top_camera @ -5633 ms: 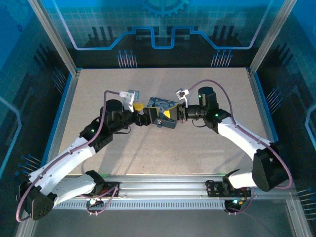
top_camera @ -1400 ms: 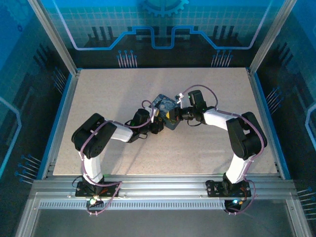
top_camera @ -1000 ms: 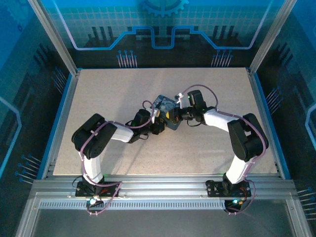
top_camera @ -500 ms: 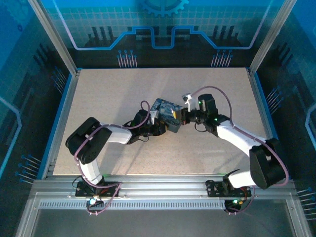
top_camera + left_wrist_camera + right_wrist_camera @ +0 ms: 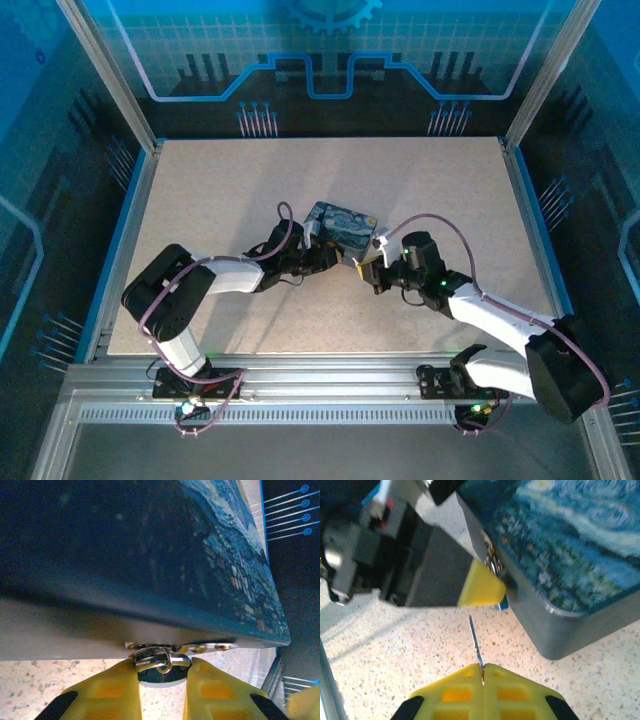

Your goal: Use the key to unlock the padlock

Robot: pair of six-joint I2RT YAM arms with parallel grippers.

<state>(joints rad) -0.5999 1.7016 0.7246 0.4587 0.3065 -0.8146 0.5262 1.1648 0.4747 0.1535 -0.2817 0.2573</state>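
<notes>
The dark padlock (image 5: 161, 676) hangs by its silvery shackle (image 5: 159, 659) from the hasp of the night-sky painted tin (image 5: 150, 555). My left gripper (image 5: 162, 670) is shut on the padlock body, one yellow finger on each side. My right gripper (image 5: 482, 668) is shut on the thin key (image 5: 474, 632), whose blade points at the left gripper's yellow finger (image 5: 481, 589). A short gap of table separates the key tip from a bluish bit of the padlock (image 5: 501, 604). In the top view the left gripper (image 5: 335, 258) and the right gripper (image 5: 366, 266) meet at the tin's near edge.
The tin (image 5: 340, 225) lies flat near the table's middle. My left forearm (image 5: 240, 272) lies low across the table left of it. Blue rails (image 5: 128, 215) and a metal frame bound the speckled tabletop (image 5: 420, 190).
My right gripper has drawn back from the tin toward the near side, still holding the key. The tin has turned and shifted slightly. The left gripper has kept its hold at the tin's edge.
</notes>
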